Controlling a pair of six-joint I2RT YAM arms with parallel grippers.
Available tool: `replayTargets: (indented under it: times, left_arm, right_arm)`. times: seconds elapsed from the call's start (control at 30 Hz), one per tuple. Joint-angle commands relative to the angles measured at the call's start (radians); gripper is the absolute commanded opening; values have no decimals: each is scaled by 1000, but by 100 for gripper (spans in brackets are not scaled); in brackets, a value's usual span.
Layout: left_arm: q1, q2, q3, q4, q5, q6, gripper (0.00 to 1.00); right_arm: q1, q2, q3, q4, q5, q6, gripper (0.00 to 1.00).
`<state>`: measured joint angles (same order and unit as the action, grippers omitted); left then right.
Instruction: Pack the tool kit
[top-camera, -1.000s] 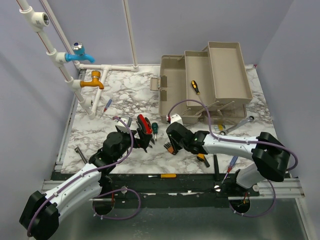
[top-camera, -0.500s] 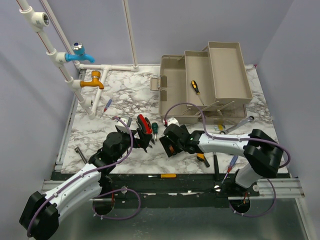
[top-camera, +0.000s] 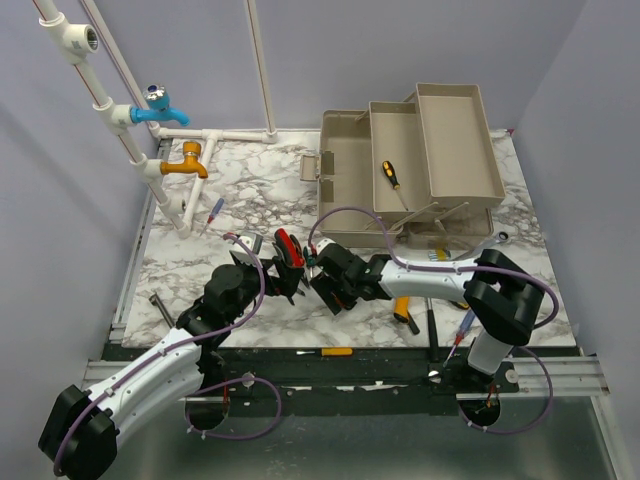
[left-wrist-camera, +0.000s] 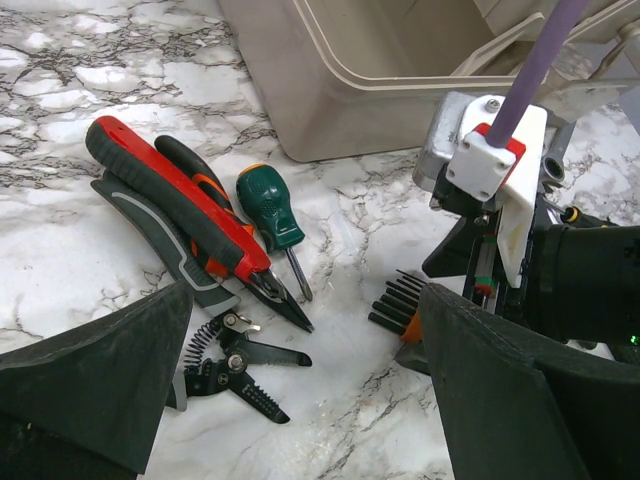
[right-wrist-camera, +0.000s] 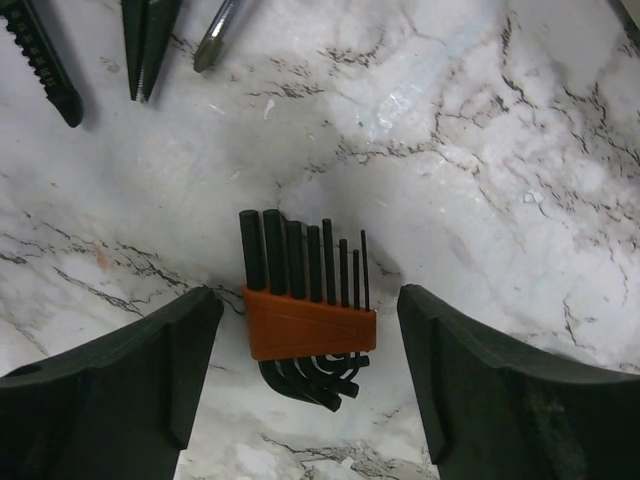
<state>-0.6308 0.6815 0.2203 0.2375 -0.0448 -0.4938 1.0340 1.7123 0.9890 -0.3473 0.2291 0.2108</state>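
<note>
1. The toolbox stands open at the far right of the counter, its trays folded out in steps. A yellow-and-black screwdriver lies in one tray.
2. The right pincer is spread wide above the hex key set. One finger is on each side of the orange holder, with a strip of counter showing between.
3. The left pincer is also spread wide and grips nothing.
4. Ahead of it, red-handled pliers, a green-handled screwdriver and a black wire stripper lie close together on the counter, with the hex key set just to their right.
</note>
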Motion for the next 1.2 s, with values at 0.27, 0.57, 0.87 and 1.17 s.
replayTargets:
  times: [0.27,0.57,0.87,1.17]
  left_arm:
    - [-6,-15,-1,-15,-6,9,99]
    - [-6,-16,2,-20,-7,10,99]
    - [-5,-14,2,-18,-10,12,99]
    - [-6,-20,-2,-17,-16,11,99]
  right_arm:
    - [3,2,-82,13,-171,44,59]
    - [4,16,-93,-14,-83,60,36]
    - [3,-43,-73,-2,151,61,1]
    - [5,-251,-116,56,247,24,1]
